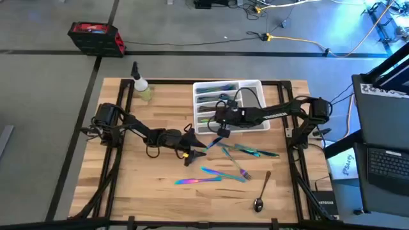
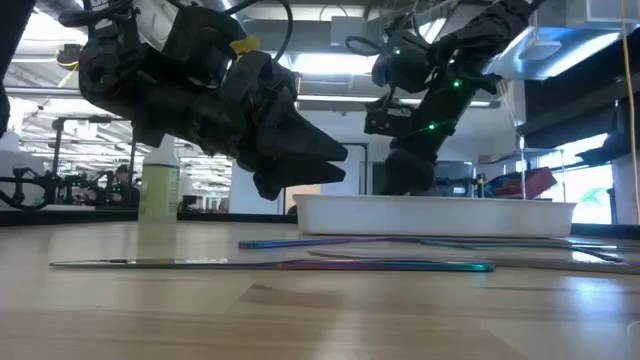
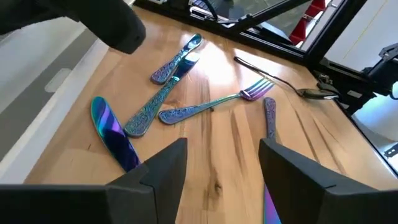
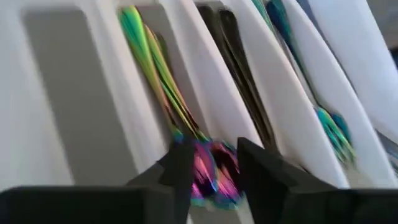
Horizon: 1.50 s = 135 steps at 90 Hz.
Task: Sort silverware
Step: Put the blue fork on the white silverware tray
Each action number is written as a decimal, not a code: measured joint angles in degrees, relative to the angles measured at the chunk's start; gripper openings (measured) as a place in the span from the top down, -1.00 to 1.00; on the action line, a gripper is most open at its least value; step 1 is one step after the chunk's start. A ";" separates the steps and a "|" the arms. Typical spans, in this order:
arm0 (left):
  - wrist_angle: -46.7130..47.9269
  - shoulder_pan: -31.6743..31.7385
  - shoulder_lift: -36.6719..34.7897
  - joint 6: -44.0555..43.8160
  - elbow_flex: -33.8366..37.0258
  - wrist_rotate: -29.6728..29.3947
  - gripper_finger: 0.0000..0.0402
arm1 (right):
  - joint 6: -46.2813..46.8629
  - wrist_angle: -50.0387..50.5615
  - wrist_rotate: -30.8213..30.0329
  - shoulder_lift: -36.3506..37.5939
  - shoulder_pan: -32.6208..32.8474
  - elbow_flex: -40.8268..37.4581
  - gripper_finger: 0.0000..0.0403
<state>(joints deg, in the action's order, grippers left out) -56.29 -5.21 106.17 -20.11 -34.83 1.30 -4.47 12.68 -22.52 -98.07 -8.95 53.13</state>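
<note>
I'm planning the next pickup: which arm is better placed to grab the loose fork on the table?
Left. Its open gripper hovers just short of the fork, nothing held. The right gripper is over the tray, around silverware there.

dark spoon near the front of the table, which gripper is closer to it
Right, by a small margin. The right gripper is at the near edge of the white tray, up-left of the dark spoon. The left gripper is farther left, over bare wood.

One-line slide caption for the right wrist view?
Right gripper over the white tray, fingers around a rainbow utensil.
</note>
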 joint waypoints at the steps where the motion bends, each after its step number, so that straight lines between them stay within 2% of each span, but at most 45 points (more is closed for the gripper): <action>1: -0.04 -0.03 0.00 -0.09 0.00 0.03 0.07 | 0.12 0.88 -0.25 0.08 0.11 0.24 0.42; 12: 0.04 -0.18 0.00 -0.52 0.00 1.00 0.07 | 2.87 10.58 -0.67 2.21 3.00 4.34 0.28; 19: 0.32 -0.44 0.00 -0.08 0.00 1.21 0.07 | 4.84 16.28 2.99 3.98 6.58 8.20 0.23; 29: 2.45 -0.76 0.00 1.35 0.00 1.23 0.07 | 14.79 20.45 7.85 5.89 13.05 12.35 0.22; 41: 4.78 -1.01 0.00 1.02 0.02 2.36 0.07 | 26.99 23.03 9.02 5.92 24.62 9.98 0.23; 49: 6.25 -1.35 0.00 1.33 0.01 4.70 0.07 | 39.33 25.02 6.36 5.56 32.82 5.50 0.23; 63: 9.13 -1.86 0.00 2.11 0.02 6.44 0.07 | 63.32 21.39 -4.35 5.58 44.80 -0.95 0.23; 71: 8.98 -1.87 0.00 2.29 0.02 6.02 0.07 | 71.59 15.39 -6.25 5.57 47.63 -4.39 0.23; 83: 8.66 -1.60 0.00 3.54 0.00 5.60 0.07 | 80.41 10.42 -10.53 2.83 48.22 -9.57 0.23; 92: 8.46 -0.98 0.00 3.32 0.00 5.51 0.07 | 81.56 7.28 -10.19 1.31 47.15 -11.57 0.24; 108: 8.80 -1.01 0.00 2.64 0.00 5.41 0.07 | 78.22 3.95 -10.00 -0.10 46.47 -12.75 0.29; 115: 8.89 -1.07 0.00 2.55 -0.02 5.44 0.07 | 76.59 3.99 -9.97 -0.17 46.40 -12.60 0.44; 127: 9.18 -1.36 0.00 2.52 0.00 5.26 0.07 | 73.65 3.65 -10.71 -0.43 46.08 -11.54 0.88; 135: 9.19 -1.42 0.00 2.55 -0.02 4.95 0.07 | 70.47 4.37 -8.56 -0.33 44.56 -10.23 0.94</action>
<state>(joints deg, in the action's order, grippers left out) -47.10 -6.63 106.17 -17.56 -34.85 6.25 65.99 17.05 -31.08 -98.39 35.61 42.90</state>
